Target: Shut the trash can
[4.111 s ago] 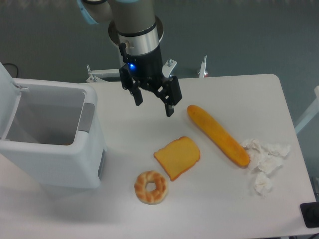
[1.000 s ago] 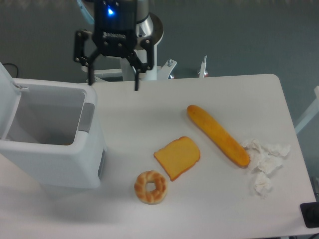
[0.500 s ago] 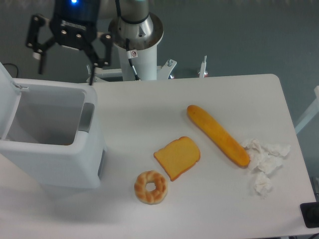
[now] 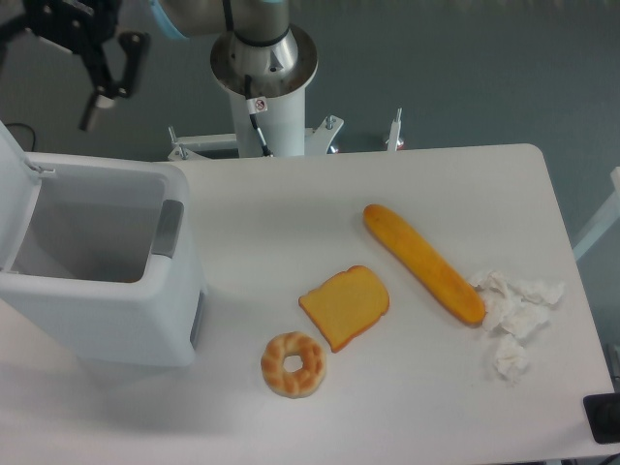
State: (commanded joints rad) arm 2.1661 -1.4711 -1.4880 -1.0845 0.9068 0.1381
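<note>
A white table (image 4: 291,203) w/ rounded corners is seen. On it, at left, the trash can (image 4: 107,320) is stood, lid up. A bread slice (image 4: 345,306) & donut (image 4: 294,364) are laid near centre; a baguette (image 4: 423,262) is laid diagonally, crumpled tissue (image 4: 513,315) just beside its right end.

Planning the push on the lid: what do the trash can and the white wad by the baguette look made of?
Trash can: looks like white moulded plastic, smooth and semi-matte, with rounded corners and a grey tab; its lid stands open. White wad: probably crumpled tissue or paper, going by its soft irregular creases. Baguette: material unclear; even orange sheen.
</note>
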